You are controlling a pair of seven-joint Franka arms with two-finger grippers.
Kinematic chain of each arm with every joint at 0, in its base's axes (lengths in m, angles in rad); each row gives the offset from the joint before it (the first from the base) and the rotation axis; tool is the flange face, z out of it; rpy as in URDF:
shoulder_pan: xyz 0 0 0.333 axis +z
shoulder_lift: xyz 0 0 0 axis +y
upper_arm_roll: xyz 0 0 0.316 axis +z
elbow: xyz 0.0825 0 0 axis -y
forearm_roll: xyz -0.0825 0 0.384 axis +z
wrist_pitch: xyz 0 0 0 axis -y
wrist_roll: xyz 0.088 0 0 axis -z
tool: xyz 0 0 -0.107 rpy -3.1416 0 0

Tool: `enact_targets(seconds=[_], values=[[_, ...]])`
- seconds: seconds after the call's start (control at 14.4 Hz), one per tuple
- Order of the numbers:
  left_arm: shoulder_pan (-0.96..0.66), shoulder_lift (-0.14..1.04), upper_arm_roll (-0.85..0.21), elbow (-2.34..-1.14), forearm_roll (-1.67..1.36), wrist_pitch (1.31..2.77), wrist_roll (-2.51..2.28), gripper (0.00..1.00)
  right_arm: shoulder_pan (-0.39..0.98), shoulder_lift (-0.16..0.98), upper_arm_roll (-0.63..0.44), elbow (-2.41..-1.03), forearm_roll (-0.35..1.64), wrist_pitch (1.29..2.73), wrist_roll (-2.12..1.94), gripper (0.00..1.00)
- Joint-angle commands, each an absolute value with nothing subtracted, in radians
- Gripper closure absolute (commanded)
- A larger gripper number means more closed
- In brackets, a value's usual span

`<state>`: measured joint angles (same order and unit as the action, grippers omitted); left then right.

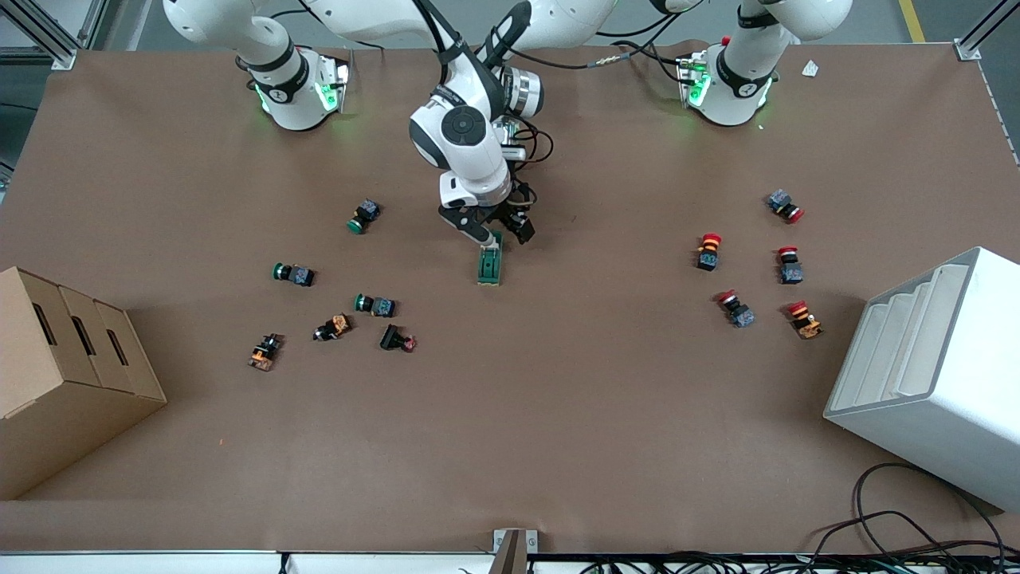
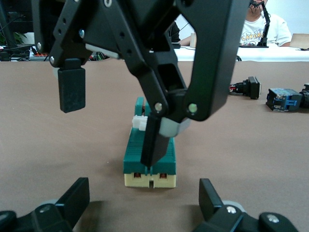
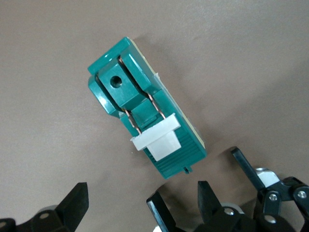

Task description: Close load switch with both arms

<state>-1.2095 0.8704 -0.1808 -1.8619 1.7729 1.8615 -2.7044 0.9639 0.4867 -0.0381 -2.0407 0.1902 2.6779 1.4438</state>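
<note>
right gripper over the load switch, left gripper low just short of it, neither gripping it.

i see the right gripper (image 1: 486, 231) over the end of the load switch (image 1: 490, 266) nearest the arm bases, its fingers spread wide with nothing between them; in the left wrist view one of its fingers (image 2: 155, 142) comes down right at the white lever (image 2: 139, 123), though i can't tell if it touches. the left gripper (image 1: 519, 226) is low at the table just short of the same end, fingers parted wide and holding nothing. the load switch lies flat on the brown table (image 1: 558, 414) near the middle, lengthwise toward the front camera, lever on top. green-capped push buttons (image 1: 366, 215) lie scattered toward the right arm's end, near a cardboard box (image 1: 64, 359); red-capped push buttons (image 1: 708, 251) lie toward the left arm's end, near a white bin (image 1: 932, 375).
</note>
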Motion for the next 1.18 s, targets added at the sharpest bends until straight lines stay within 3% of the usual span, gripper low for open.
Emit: enact_targets(seconds=[0.0, 1.11], values=[[-1.204, 0.887, -0.178, -1.845, 1.799, 1.867, -2.723, 0.0, 0.973, 0.488, -0.048, -2.065, 0.21, 2.72, 1.447, 0.0], [-1.186, 0.888, -0.178, -1.839, 1.828, 1.875, -2.723, 0.0, 0.93, 0.589, -0.048, -1.984, 0.209, 2.821, 1.436, 0.0]])
